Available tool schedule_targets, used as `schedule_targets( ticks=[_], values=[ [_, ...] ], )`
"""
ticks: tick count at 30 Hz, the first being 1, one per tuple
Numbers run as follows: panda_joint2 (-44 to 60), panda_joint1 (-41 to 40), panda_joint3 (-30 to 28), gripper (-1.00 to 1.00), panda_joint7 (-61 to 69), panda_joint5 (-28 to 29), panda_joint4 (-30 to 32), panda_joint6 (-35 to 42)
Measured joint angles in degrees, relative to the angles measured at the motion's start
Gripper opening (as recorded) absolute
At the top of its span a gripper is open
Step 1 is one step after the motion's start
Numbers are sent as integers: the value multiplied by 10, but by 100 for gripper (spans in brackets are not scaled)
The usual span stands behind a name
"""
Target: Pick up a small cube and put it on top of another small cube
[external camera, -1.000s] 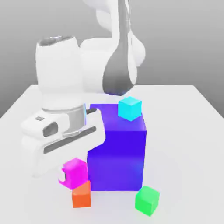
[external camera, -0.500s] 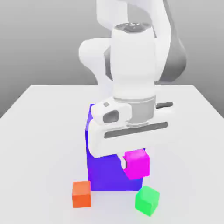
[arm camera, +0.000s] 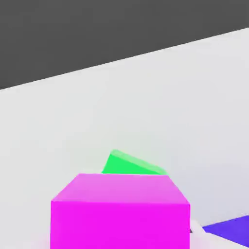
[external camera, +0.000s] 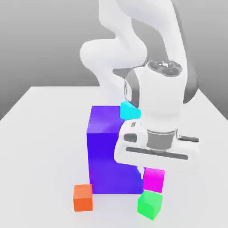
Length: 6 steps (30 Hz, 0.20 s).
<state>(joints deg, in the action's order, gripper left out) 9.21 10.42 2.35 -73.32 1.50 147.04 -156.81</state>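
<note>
Hand (external camera: 153, 171) clamped on pink cube (external camera: 153, 179), carried from beside orange cube (external camera: 83, 197) across to just above green cube (external camera: 150, 204). Almost aligned; lowering and release remain.

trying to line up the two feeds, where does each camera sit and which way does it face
Exterior view: off the arm, above the table, looking down, facing the white arm and its gripper over the blue-purple block.
Hand view: on the hand, looking past the held magenta cube across the table.
Shared: magenta cube, green cube, blue-purple block.
</note>
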Motion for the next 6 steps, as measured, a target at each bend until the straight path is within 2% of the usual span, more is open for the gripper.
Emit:
schedule_targets(
  ticks=[3,4,6],
  values=[
    [36,0,-2,-100,-1,1,-1,-32],
    [44,0,-2,100,-1,1,-2,-38],
    [44,0,-2,100,-1,1,-1,-38]
  ],
)
